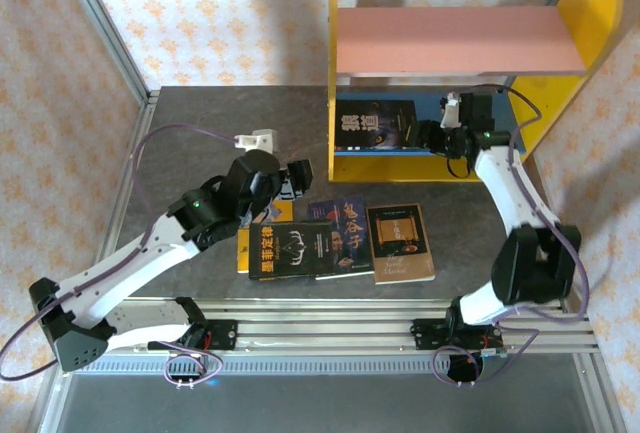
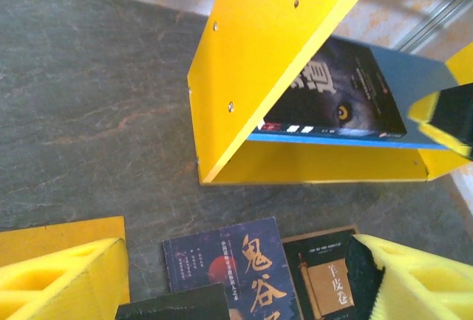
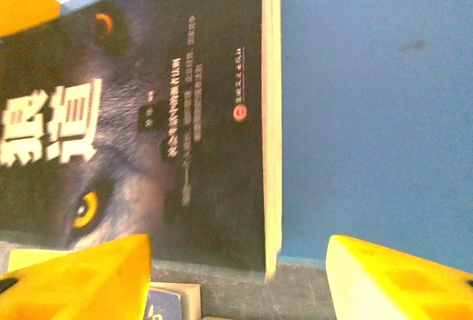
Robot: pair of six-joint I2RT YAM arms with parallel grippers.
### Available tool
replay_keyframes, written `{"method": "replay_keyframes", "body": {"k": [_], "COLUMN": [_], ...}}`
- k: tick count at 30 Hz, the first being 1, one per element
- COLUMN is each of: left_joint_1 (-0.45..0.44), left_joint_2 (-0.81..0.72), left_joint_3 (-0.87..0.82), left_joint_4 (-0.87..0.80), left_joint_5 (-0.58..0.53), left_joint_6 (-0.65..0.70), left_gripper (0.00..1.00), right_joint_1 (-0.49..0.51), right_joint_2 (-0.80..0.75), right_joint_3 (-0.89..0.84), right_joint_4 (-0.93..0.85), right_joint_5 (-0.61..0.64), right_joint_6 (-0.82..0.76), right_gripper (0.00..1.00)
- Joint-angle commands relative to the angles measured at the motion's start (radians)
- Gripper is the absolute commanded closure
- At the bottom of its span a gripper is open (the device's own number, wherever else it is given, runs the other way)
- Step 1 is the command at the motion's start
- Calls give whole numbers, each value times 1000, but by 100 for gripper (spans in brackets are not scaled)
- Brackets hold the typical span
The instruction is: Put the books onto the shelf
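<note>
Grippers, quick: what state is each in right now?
Left gripper: open, holding nothing.
Right gripper: open, holding nothing; the wolf-cover book lies on the blue board.

We record a wall (image 1: 200, 13) papered in cream with an orange floral motif across the top and left of the frame. A dark grey, stone-patterned tabletop (image 1: 200, 123) occupies the centre. A metal post (image 1: 100, 18) slants at upper left. A ribbed aluminium rail (image 1: 330, 338) runs along the bottom. Lighting is bright, with soft shadows on the wall.
</note>
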Motion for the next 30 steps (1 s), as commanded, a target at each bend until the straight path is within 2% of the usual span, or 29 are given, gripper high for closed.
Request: {"method": "replay_keyframes", "body": {"k": [1, 3, 6, 9, 11, 16, 23, 30], "left_joint_1": [7, 9, 10, 11, 11, 12, 11, 11], "left_joint_2": [63, 82, 81, 82, 76, 66, 62, 23], "left_joint_3": [41, 33, 8, 18, 13, 8, 2, 4], "left_joint_4": [-74, -46, -5, 2, 23, 38, 23, -8], "left_joint_5": [38, 68, 49, 63, 83, 86, 67, 7], "left_joint_6": [18, 32, 37, 35, 24, 10, -9, 3], "left_gripper": [22, 22, 22, 22, 22, 22, 22, 22], "right_joint_1": [43, 68, 99, 127, 165, 233, 360, 429], "right_joint_2": [-132, -186, -247, -272, -278, -279, -235, -148], "right_joint_3": [-96, -155, -222, -250, -261, -286, -317, -281], "right_joint_4": [58, 76, 102, 114, 124, 184, 314, 369], "right_joint_5": [114, 136, 140, 100, 121, 174, 359, 415], "right_joint_6": [93, 111, 129, 151, 157, 195, 246, 261], "right_gripper": [35, 36, 39, 43, 44, 44, 44, 44]}}
